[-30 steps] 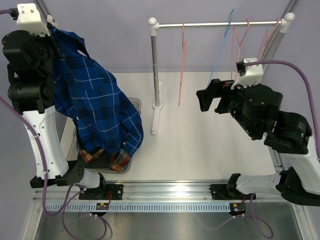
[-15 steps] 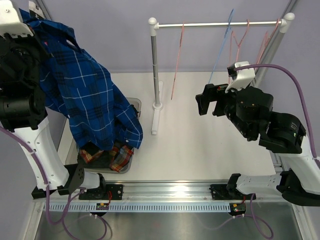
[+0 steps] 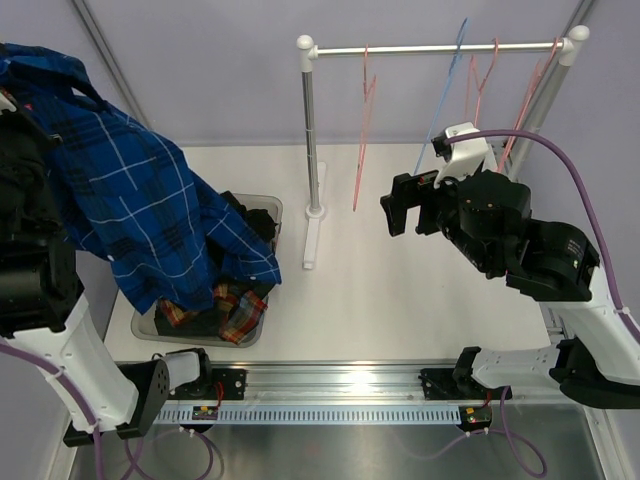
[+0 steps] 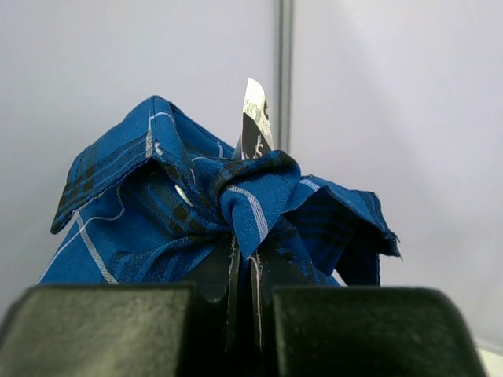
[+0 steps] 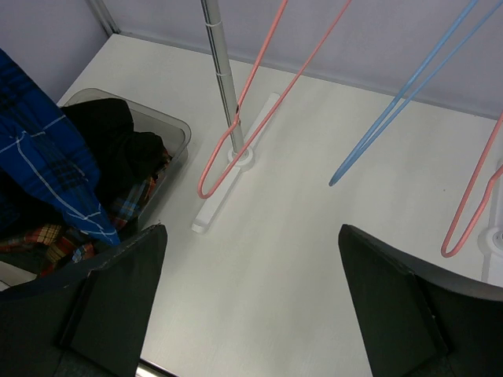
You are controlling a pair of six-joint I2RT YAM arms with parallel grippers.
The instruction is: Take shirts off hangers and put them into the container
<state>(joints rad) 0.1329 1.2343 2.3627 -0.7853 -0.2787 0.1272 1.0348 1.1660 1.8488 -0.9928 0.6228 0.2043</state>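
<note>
From above, the blue shirt (image 3: 140, 220) hangs high over the container (image 3: 270, 206), probably so its tail clears the rim. Left wrist: left hand (image 4: 244, 306) clamped on the collar. Right wrist: right hand (image 5: 251, 306) spread wide, empty, beneath bare hangers (image 5: 203, 188).

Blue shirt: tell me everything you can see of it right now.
The blue shirt is woven cloth, deep blue with thin white checks and darker bands. It hangs long and crumpled from the left gripper, shut on bunched fabric by the collar, where a small label sticks up. Held high on the left side, its lower hem drapes into the grey tub, over the plaid shirt and black shirt there.
</note>
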